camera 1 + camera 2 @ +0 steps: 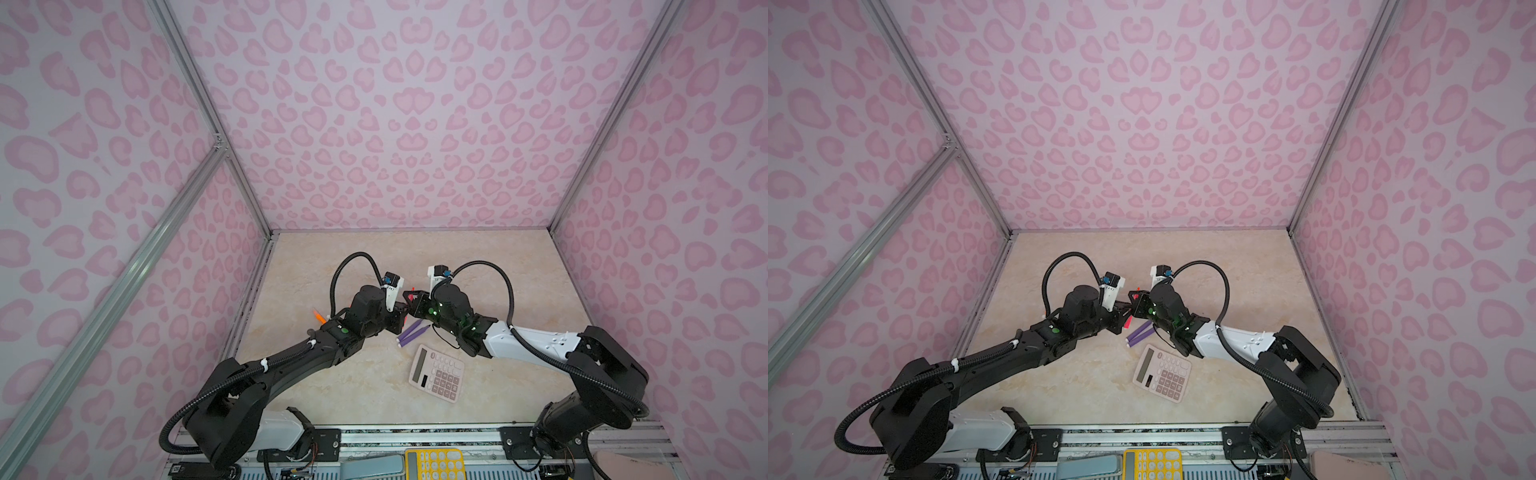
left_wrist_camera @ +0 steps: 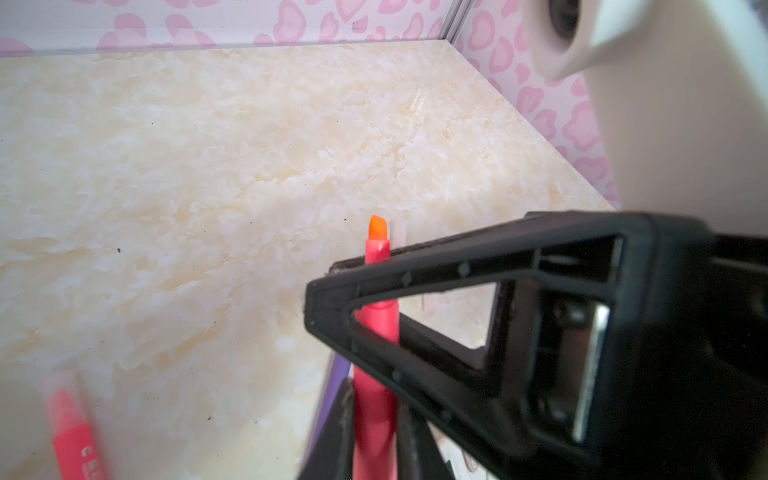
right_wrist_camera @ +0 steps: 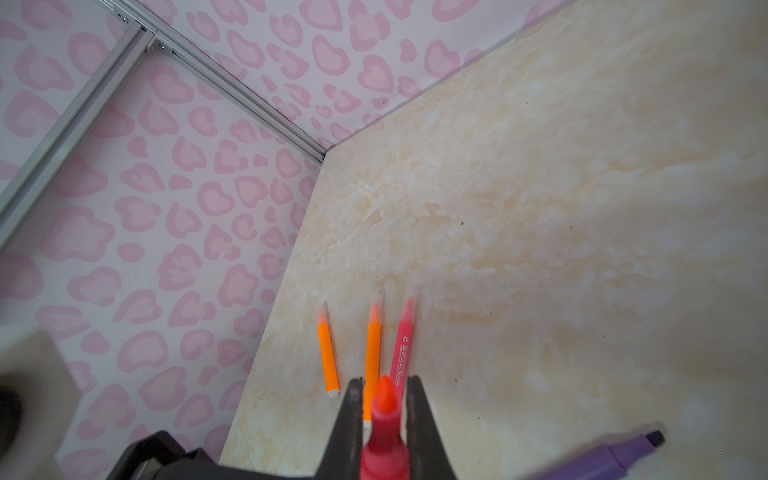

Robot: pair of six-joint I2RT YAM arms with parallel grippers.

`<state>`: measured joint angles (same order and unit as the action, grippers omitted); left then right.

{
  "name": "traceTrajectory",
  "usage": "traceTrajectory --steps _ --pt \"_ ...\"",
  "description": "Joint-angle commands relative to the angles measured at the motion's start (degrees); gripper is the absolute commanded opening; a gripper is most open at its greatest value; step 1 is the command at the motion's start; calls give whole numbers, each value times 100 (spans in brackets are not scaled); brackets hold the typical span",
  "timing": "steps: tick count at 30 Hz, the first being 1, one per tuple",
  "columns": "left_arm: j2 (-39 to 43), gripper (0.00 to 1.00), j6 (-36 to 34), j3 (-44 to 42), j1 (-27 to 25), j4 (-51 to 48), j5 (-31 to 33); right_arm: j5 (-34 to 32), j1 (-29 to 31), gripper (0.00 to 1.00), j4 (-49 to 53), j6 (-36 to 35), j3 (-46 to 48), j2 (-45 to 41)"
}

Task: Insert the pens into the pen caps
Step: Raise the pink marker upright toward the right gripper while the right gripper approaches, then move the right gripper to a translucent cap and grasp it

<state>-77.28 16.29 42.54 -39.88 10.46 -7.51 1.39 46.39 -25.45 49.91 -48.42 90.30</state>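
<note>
Pink heart-print walls (image 1: 415,104) box in your marbled table (image 3: 540,208). Your right gripper (image 3: 384,384) is pinched onto the red pen (image 3: 384,419), bare tip forward, likely so a cap can slide on. Your left gripper (image 2: 376,419) flanks the barrel; whether it grips, you cannot tell. Beyond lie two orange pens (image 3: 328,357), a second red pen (image 3: 401,349) and two purple pens (image 1: 411,334).
</note>
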Motion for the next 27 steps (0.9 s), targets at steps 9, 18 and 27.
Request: traceTrajectory --steps 9,18,27 --pt "-252 29 -46 148 -26 527 -74 125 23 5 -63 19 47 31" --pt "-489 11 -65 315 -27 639 -56 171 30 9 -78 41 47 31" --pt "-272 3 15 345 60 507 903 -516 -40 54 512 -225 319 -600"
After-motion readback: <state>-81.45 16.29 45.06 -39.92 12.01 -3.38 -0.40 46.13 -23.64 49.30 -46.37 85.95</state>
